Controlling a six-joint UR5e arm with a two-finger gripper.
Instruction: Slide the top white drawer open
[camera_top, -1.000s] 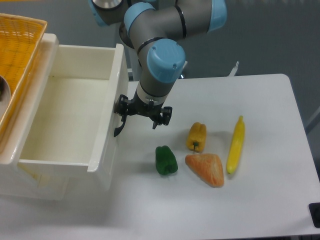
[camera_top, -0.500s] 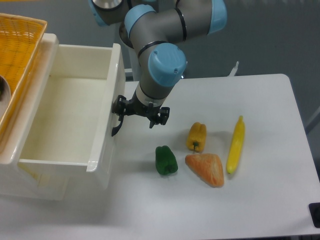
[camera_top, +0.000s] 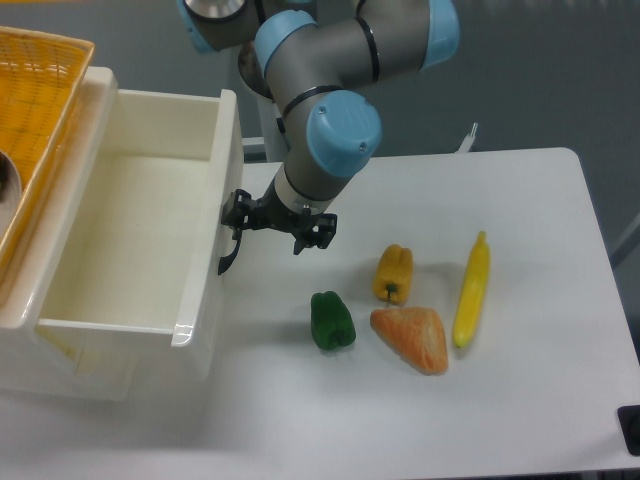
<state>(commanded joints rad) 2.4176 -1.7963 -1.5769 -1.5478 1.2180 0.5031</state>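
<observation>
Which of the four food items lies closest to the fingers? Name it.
The green pepper, just below the gripper; the yellow pepper, orange wedge and banana sit farther right.

A white table (camera_top: 520, 400) with a rounded corner at 2 o'clock fills most of the view, evenly lit, with soft shadows. Behind it, from 12 to 3 o'clock, lies a plain grey-blue floor or wall; which one is unclear. A thin pale strip (camera_top: 625, 240) crosses that grey at 3 o'clock. A small dark object (camera_top: 631, 428) sits at the table's edge at 4 o'clock.
</observation>
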